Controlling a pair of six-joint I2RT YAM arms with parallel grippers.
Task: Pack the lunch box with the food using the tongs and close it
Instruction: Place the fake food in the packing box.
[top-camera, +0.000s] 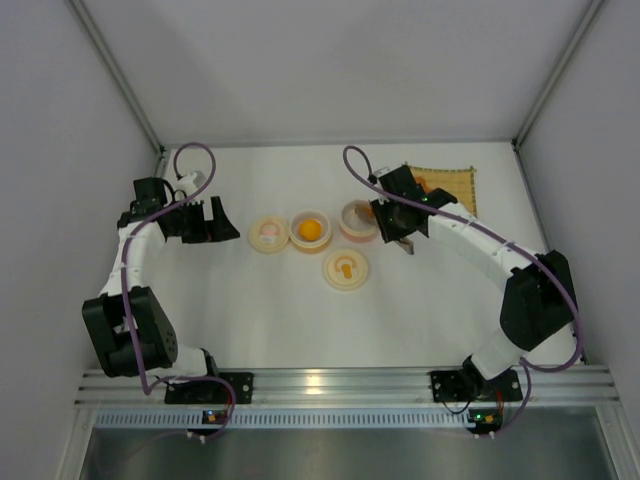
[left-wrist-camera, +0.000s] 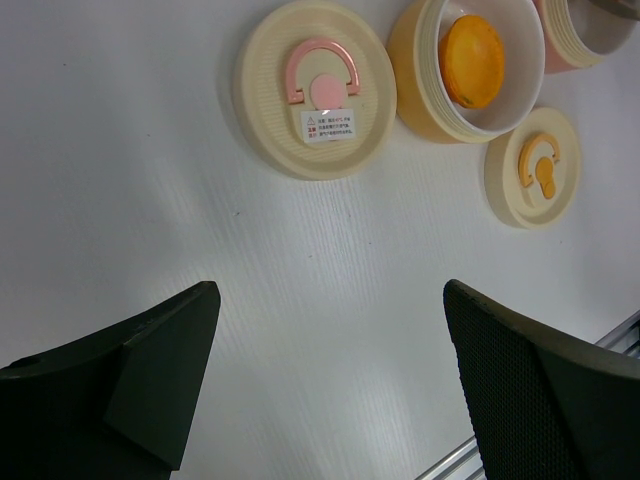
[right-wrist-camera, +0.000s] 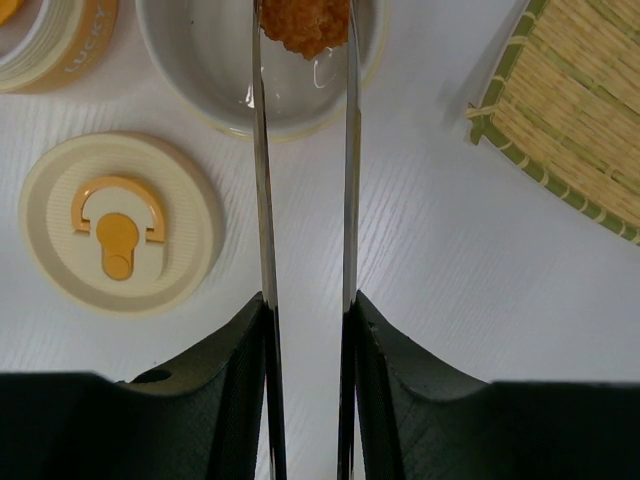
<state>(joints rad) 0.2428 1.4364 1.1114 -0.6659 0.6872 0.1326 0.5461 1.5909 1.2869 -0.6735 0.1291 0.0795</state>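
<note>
Squeezing slim silver tongs, right claw, orange-brown lump between tips, left claw wide.

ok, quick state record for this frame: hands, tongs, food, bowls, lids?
left hand: open, empty, hovering short of the lids
right hand: shut on slim silver metal tongs
tongs tips: pinching an orange-brown food lump at the mouth of the pink round plastic bowl
yellow round plastic bowl: uncovered, holds one orange food piece
cream round lid with pink handle: lying flat, off
cream round lid with orange handle: lying flat, off
yellow woven mat: beside the pink bowl
</note>
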